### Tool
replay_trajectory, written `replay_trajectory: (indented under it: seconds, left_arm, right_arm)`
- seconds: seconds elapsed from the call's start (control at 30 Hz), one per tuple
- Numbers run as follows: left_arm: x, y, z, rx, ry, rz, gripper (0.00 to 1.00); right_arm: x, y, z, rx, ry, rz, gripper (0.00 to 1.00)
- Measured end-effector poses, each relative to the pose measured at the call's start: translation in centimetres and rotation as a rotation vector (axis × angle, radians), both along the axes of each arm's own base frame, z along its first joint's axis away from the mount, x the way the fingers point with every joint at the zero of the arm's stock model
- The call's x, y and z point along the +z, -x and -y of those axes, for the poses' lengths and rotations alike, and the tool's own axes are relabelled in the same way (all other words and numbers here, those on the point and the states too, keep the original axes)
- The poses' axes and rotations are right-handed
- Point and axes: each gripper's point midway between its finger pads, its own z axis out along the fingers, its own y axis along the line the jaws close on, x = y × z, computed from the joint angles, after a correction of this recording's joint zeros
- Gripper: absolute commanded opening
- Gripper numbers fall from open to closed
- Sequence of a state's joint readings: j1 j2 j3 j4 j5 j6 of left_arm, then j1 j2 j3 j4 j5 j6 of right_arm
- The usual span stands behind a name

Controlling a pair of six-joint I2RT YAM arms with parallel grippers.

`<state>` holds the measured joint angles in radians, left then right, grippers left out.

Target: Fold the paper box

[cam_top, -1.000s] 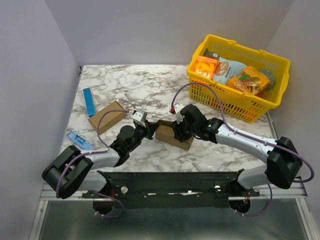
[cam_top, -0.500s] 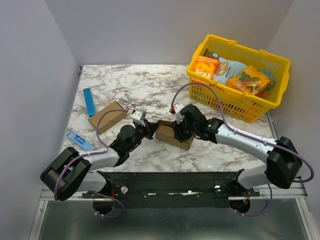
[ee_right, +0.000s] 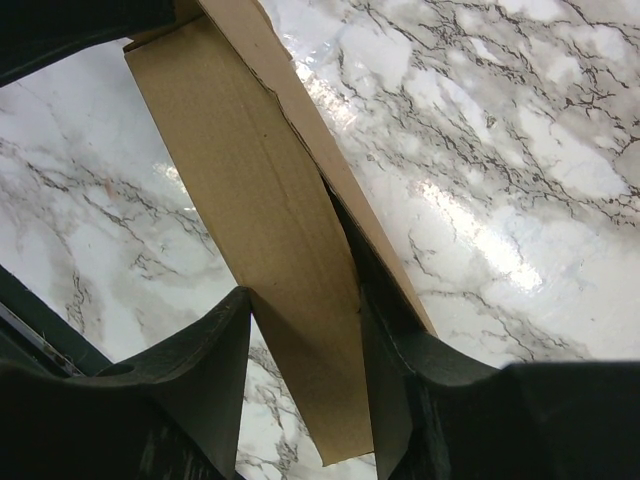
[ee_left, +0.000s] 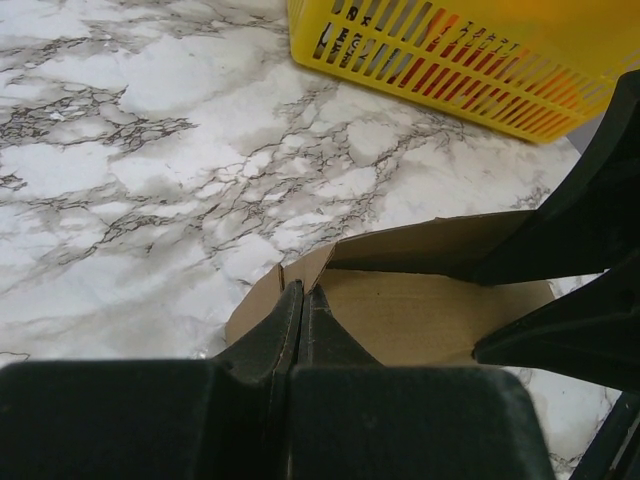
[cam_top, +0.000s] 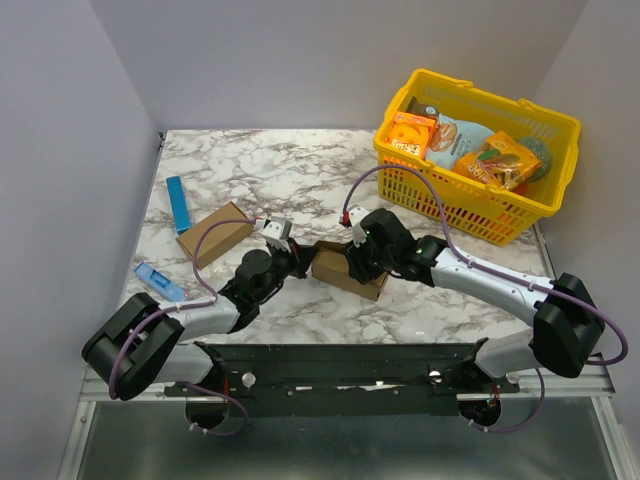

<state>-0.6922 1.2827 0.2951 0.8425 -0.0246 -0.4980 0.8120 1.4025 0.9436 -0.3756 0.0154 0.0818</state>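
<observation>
- In the top view, the paper box (cam_top: 348,270) lay on the marble table (cam_top: 300,170) between the two arms, near the front edge and well apart from the yellow basket (cam_top: 548,208). It was already an oblong carton and not a flat sheet. The left gripper (cam_top: 297,262) was at its left end, and the right gripper (cam_top: 358,262) was over its body.
- In the left wrist view, I saw the left jaws pressed fully together with the edge of the cardboard flap between them. Their tips touched the small end flap (ee_left: 258,305) at the open end of the carton. The inside of the box was visible, so this end was not yet closed.
- In the right wrist view, the right fingers (ee_right: 205,370) stood on both long sides of the box and clamped it, so I judged that this arm held the carton steady.
- I judged the step in hand to be the closing of the left end. The next move called for a push of the flap inward with the closed left tips, while the right gripper opened and let go of the box. Whether the far end was closed, I could not tell.
</observation>
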Motion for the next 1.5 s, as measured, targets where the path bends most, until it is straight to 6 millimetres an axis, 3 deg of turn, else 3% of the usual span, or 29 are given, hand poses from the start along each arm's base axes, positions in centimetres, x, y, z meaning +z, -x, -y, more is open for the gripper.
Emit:
replay_trajectory:
  seconds: [0.5, 0.6, 0.7, 0.77, 1.07, 1.2, 1.5]
  left_arm:
    - [-1.6, -0.4, 0.3, 0.031, -0.002, 0.012, 0.00]
    - [-1.5, -0.5, 0.3, 0.043, -0.003, 0.012, 0.00]
    - [-1.5, -0.4, 0.7, 0.042, -0.010, 0.007, 0.00]
    - [-1.4, -0.2, 1.2, 0.035, -0.019, 0.001, 0.00]
    - [-1.4, -0.6, 1.5, 0.079, -0.064, -0.022, 0.00]
    - [-1.4, -0.7, 1.6, 0.098, -0.080, -0.025, 0.00]
    - [-1.4, -0.6, 1.6, 0.123, -0.094, -0.019, 0.00]
  right_arm:
    - [0.1, -0.3, 0.3, -0.017, 0.007, 0.014, 0.54]
    - [0.2, -0.3, 0.3, -0.017, 0.007, 0.014, 0.63]
    - [0.3, -0.5, 0.5, -0.025, 0.010, 0.017, 0.81]
    - [0.7, -0.5, 0.8, -0.029, 0.009, 0.015, 0.86]
    - [6.4, 1.5, 2.3, -0.015, -0.054, 0.024, 0.87]
    - [7.2, 1.7, 4.1, -0.091, -0.020, 0.025, 0.83]
    - [3.9, 1.8, 10.7, -0.313, 0.203, -0.033, 0.68]
